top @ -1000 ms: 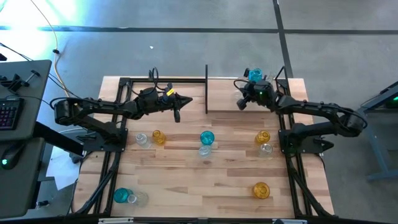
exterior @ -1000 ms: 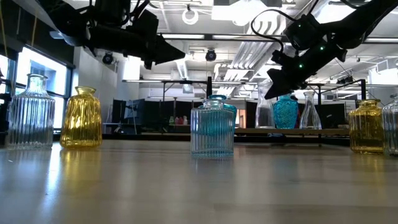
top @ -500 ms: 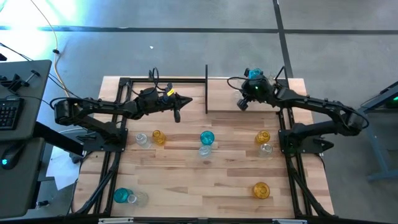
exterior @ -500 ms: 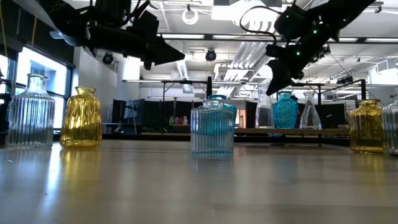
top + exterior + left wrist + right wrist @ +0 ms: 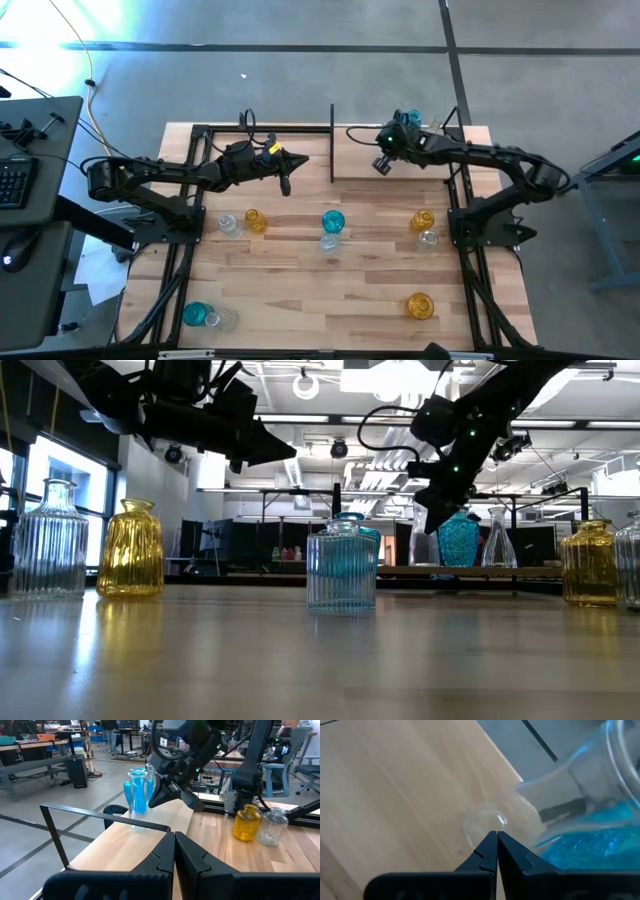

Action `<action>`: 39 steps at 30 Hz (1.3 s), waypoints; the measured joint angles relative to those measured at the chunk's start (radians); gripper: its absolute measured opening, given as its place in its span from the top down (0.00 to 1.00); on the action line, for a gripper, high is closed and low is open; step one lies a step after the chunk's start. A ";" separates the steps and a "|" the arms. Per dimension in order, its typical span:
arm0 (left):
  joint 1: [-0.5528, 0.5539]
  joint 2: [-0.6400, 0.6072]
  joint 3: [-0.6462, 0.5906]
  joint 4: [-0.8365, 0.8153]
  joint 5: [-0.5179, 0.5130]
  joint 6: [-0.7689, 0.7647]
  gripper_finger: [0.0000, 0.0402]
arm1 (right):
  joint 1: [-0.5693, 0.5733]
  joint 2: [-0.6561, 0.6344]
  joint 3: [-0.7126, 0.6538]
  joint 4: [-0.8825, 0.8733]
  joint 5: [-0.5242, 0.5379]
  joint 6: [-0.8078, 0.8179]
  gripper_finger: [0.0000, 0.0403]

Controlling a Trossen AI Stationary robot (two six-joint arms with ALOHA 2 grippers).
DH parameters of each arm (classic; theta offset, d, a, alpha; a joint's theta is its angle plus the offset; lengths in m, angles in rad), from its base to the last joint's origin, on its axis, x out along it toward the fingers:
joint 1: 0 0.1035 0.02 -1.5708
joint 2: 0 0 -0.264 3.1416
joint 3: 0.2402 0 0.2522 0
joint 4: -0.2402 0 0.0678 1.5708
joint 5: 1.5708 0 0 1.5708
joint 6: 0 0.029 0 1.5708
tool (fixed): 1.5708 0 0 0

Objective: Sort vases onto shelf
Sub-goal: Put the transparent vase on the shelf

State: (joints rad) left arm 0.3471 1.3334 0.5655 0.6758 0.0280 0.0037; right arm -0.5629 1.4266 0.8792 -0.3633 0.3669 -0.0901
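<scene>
The shelf point(image 5: 365, 160) is a light-wood board with a black frame at the table's far edge. On its right end stand a teal vase point(image 5: 412, 118) and clear vases point(image 5: 497, 542). My right gripper point(image 5: 381, 166) is shut and hangs over the shelf board just left of those vases point(image 5: 496, 834). A clear vase point(image 5: 485, 824) shows right behind its tips. My left gripper point(image 5: 285, 187) is shut and held in the air left of the shelf post point(image 5: 174, 836). The other vases stand on their bases on the tabletop: amber point(image 5: 255, 221), teal point(image 5: 333, 220), amber point(image 5: 422, 219).
Further vases stand on the table: clear ones point(image 5: 228, 224) point(image 5: 329, 241) point(image 5: 427, 239), an amber one point(image 5: 419, 305) near the right front, a teal point(image 5: 195, 315) and a clear one point(image 5: 218, 319) at the left front. A black upright post point(image 5: 332, 140) ends the shelf's left side.
My right gripper has drawn away from the teal vase on the shelf, moving toward the table's left along the shelf, with its wrist turning. It stays shut. The teal vase stands where it was. My left arm has kept still.
</scene>
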 joint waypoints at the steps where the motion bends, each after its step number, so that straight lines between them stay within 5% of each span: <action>1: 0.000 0.000 0.000 0.000 0.000 0.001 1.00 | 0.000 0.004 0.005 0.001 0.000 -0.007 1.00; 18: 0.000 0.000 0.000 -0.007 0.000 0.008 1.00 | 0.000 0.006 0.100 -0.248 -0.043 -0.023 1.00; 39: 0.000 0.000 0.000 -0.007 0.001 -0.002 1.00 | -0.065 0.006 0.093 -0.174 -0.031 -0.074 1.00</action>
State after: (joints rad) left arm 0.3471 1.3333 0.5655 0.6692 0.0288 0.0013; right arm -0.6281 1.4330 0.9722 -0.5377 0.3355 -0.1641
